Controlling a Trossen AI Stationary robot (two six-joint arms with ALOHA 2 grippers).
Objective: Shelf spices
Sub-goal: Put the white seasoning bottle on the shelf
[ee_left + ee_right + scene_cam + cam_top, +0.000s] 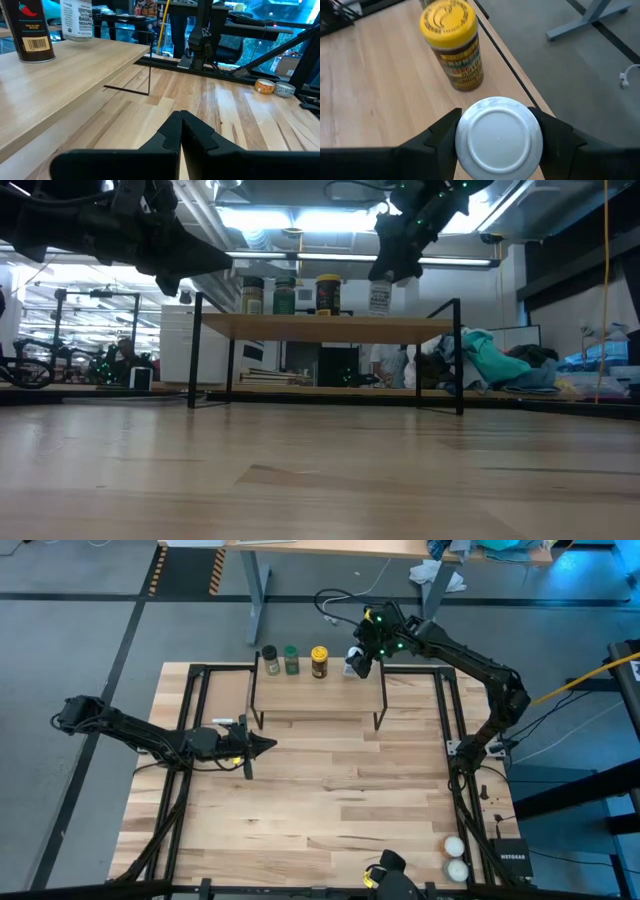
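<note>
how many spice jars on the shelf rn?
4, in a row along the shelf back edge: black-lidded jar, green-lidded jar, yellow-lidded jar, and white-lidded jar, gripped by the right gripper. None appear hidden.

Saw four jars (314, 295) in a row on the shelf (325, 327), with the right gripper (392, 262) around the white-lidded jar (379, 294).

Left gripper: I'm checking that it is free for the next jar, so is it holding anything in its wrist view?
No, the left gripper has its fingers pressed together with nothing between them, above the bare tabletop.
</note>
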